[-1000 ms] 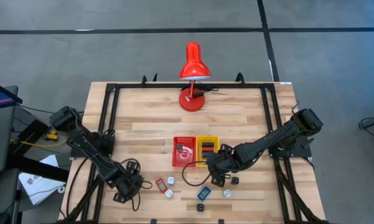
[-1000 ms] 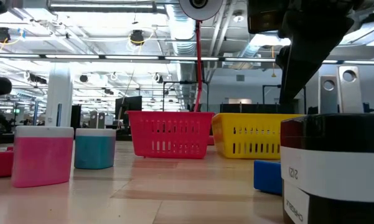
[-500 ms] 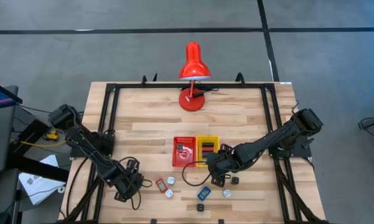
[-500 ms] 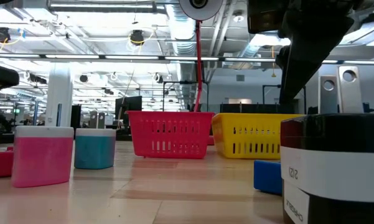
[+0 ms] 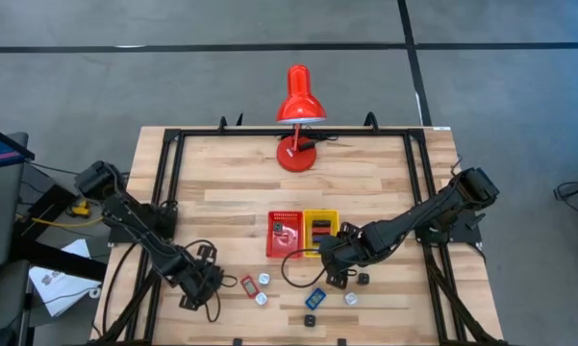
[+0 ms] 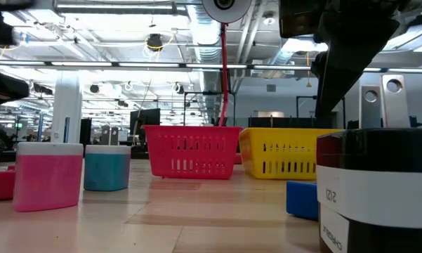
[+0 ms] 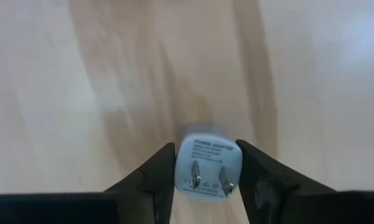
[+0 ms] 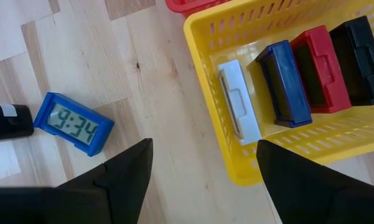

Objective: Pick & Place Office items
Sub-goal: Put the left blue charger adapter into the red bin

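My left gripper [image 5: 198, 285] stands near the table's front left, shut on a small white plug adapter [image 7: 208, 169]. My right gripper [image 8: 202, 180] hangs open over the near wall of the yellow tray [image 8: 236, 171], with nothing between its fingers. In that tray, white [image 8: 239, 106], blue [image 8: 285, 84], red [image 8: 320, 68] and black [image 8: 361, 56] flat items stand on edge side by side. A blue clock [image 8: 73, 130] lies on the wood beside it. More small items, among them a red one [image 5: 248, 284] and white knobs [image 5: 264, 279], lie near the table's front edge. My left gripper pinches the adapter by two opposite sides [image 7: 182, 168] between its two fingers [image 7: 158, 180]. The fingers come from above, pointing steeply down. The adapter's face with the two prongs [image 7: 210, 180] is turned up toward the wrist. Whether it is clear of the table I cannot tell.
A red tray [image 5: 286, 234] stands left of the yellow one at the table's middle. A red desk lamp [image 5: 298, 106] stands at the far edge. A black frame [image 5: 168, 173] runs round the tabletop. In the low view a black-and-white item [image 6: 379, 190] looms close.
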Controlling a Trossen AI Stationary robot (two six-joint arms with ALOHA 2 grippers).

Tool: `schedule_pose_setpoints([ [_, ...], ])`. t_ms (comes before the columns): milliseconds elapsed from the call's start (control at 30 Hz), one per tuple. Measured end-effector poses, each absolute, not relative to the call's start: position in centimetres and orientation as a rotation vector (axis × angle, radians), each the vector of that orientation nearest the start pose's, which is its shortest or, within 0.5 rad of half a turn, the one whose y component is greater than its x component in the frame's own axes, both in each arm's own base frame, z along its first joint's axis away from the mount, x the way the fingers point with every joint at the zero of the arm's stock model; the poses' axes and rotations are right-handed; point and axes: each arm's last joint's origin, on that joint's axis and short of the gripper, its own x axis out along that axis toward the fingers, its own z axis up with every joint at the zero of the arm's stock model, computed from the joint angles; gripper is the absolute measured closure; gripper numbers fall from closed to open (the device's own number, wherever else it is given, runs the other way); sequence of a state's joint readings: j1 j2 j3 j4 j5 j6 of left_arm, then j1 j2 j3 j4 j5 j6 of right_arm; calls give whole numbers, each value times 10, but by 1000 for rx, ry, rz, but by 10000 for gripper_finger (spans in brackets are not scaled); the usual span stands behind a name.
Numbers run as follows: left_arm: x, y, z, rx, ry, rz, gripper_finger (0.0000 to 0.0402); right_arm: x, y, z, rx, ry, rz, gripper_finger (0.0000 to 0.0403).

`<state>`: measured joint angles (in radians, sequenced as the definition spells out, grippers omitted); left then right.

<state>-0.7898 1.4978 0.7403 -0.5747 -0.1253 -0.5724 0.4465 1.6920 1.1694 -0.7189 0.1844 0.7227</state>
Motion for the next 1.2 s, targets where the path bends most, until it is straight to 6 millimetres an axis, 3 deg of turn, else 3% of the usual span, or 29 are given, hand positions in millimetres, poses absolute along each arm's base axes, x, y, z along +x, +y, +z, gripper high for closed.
schedule_pose_setpoints([
  [233,198,-135,164,-40,1238,-69,263,295,136,204,246,1186,-206,124],
  [433,226,-93,193,-150,1002,-27,265,288,141,203,216,1228,-203,124],
  [600,248,-64,210,-61,793,-61,265,285,145,202,260,1233,-234,124],
  [733,266,-46,213,18,764,-35,265,284,145,202,269,1248,-229,124],
  [1033,325,-32,220,189,777,-47,265,285,139,202,273,1266,-249,124],
  [1200,341,-26,203,199,839,-34,265,284,141,202,267,1267,-240,124],
])
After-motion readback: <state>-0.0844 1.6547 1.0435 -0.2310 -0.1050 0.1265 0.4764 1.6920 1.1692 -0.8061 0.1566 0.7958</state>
